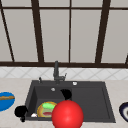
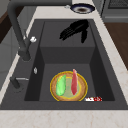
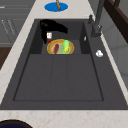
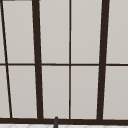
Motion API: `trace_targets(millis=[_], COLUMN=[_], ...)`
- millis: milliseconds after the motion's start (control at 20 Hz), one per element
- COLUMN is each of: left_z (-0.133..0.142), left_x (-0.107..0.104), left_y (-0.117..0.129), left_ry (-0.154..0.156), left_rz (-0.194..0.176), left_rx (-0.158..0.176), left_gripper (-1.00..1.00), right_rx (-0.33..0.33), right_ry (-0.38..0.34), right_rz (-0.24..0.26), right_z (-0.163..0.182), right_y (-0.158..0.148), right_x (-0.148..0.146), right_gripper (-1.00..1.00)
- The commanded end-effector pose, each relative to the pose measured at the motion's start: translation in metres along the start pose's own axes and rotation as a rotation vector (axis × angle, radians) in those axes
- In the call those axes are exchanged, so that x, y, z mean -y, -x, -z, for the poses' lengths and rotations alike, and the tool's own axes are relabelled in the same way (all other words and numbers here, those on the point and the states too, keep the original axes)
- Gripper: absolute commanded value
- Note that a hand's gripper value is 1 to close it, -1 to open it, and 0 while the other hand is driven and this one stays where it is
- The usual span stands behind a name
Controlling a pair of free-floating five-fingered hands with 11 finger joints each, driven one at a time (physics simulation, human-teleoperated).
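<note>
Left robot hand (image 1: 20,111) low at front left, right robot hand (image 1: 66,93) mid-air, fingers seemingly straight.

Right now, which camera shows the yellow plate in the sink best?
The left side view: the yellow plate lies unobstructed there. In the front view a red ball overlaps it; in the right side view it sits farther away.

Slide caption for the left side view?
Black hand hovering open over the dark sink's far drainboard; yellow plate with green and red food in the near basin.
</note>
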Motion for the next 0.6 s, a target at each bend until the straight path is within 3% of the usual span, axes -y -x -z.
trace_targets(millis=[0,550], left_z=[0.000,0.000], left_x=[0.000,0.000], left_y=[0.000,0.000], left_ry=[0.000,0.000], left_rz=[0.000,0.000], left_rx=[0.000,0.000], left_gripper=[0.00,0.00], right_rx=[-0.026,-0.085], right_ry=[0.052,0.146], right_rz=[-0.016,-0.062], right_z=[-0.002,0.016], right_y=[0.009,0.026], right_x=[0.025,0.082], right_gripper=[-1.00,-1.00])
